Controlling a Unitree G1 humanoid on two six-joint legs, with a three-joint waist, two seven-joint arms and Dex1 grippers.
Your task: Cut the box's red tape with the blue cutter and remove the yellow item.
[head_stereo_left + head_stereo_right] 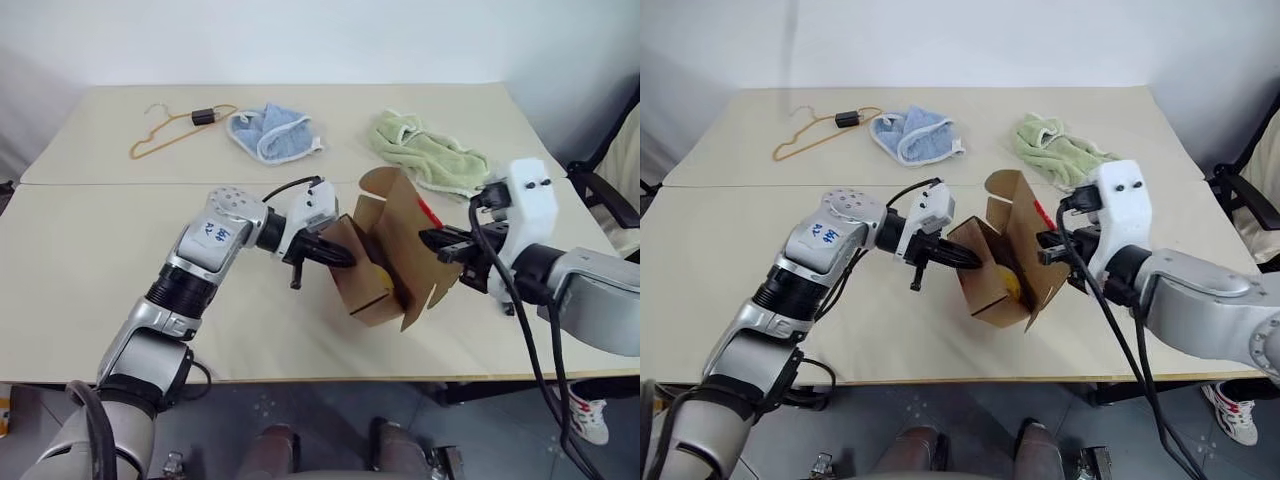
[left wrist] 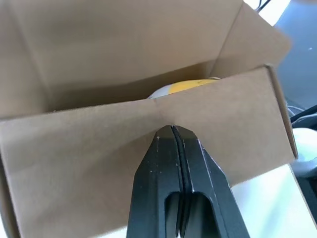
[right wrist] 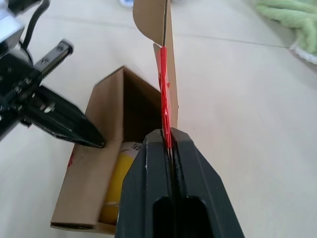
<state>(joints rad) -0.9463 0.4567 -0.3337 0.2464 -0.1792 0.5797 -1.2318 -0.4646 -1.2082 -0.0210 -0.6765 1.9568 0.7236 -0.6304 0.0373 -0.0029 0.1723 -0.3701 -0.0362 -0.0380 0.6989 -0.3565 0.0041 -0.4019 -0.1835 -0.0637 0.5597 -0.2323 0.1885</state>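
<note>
1. right wrist view: right gripper (image 3: 168, 144) pinched shut on the box (image 1: 385, 265) flap by the red tape (image 3: 164, 94).
2. left gripper (image 2: 174, 134) shut, resting against the outside of the opposite wall; box held tilted over the table (image 1: 100, 250).
3. yellow item (image 1: 1008, 283) sits inside; looks light and smooth, likely slippery, so grip it around the middle.

Beige table (image 1: 90, 240): hanger (image 1: 170, 130), blue cloth (image 1: 272, 133), green towel (image 1: 430, 152) along far side; box (image 1: 385, 265) near front edge.

A pale beige table (image 1: 90, 290), made of two tops joined along a seam, stands against a plain white wall (image 1: 300, 40). Grey floor (image 1: 330, 420) shows below its near edge. A dark chair (image 1: 600, 190) sits off its right edge.
</note>
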